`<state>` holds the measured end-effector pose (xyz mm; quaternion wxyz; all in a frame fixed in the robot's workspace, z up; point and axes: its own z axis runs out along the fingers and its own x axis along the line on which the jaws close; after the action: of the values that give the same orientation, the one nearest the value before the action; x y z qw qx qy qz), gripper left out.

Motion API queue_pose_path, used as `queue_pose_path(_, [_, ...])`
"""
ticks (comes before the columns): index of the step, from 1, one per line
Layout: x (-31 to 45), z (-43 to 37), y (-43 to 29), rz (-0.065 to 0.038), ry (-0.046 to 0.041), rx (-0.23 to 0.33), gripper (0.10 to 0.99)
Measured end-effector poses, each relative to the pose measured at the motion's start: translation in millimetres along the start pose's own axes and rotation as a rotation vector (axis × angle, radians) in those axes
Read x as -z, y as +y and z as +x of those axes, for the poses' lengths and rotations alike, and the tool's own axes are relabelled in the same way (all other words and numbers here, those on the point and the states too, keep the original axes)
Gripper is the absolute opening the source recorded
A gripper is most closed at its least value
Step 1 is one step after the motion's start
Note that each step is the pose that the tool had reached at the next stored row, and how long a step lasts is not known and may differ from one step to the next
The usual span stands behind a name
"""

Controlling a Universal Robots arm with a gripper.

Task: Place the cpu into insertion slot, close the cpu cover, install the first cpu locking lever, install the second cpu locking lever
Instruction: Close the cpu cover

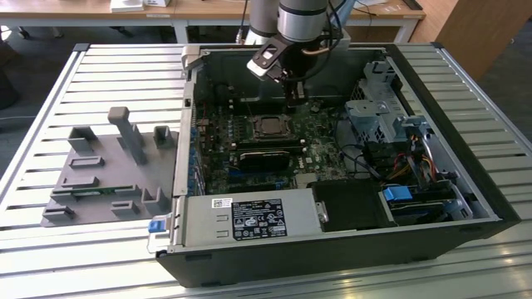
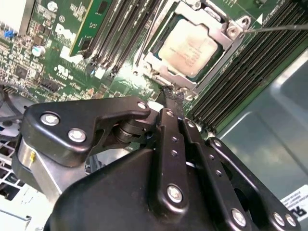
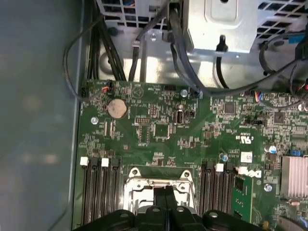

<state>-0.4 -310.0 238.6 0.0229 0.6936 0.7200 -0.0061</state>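
Note:
The cpu (image 2: 192,42), a pale metal square, lies flat in the insertion slot (image 2: 150,61) on the green motherboard. The cpu cover (image 2: 226,42), a silvery frame, lies down over the chip's edges. A thin metal lever rod (image 2: 281,27) runs off from one corner of the cover. My gripper (image 2: 172,95) is shut, and I see nothing between its black fingers (image 2: 169,125). Its tips sit just at the cover's near edge. In the exterior view the gripper (image 1: 291,104) hangs just behind the cpu (image 1: 270,126) inside the open case. In the first wrist view the gripper (image 3: 166,193) overlaps the socket frame (image 3: 134,188).
Black memory slots (image 2: 120,29) flank the socket on both sides. A long black block (image 1: 266,159) lies in front of it. The grey power-supply box (image 1: 245,218) is at the front, with a drive cage (image 1: 374,118) and cables (image 1: 407,163) at the exterior view's right. A grey fixture plate (image 1: 108,168) lies outside the case.

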Motion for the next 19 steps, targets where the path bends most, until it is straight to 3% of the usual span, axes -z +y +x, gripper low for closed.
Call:
queue_pose_path(4, [-1.9, 0.1, -3.7, 0.001, -0.0002, 0.0, 0.106])
queue_pose_path(12, [-2.6, 0.8, -20.2, 0.0, -0.0002, 0.0, 0.106])
queue_pose_path(19, [-2.5, 1.1, -26.8, 0.0, -0.0001, 0.0, 0.106])
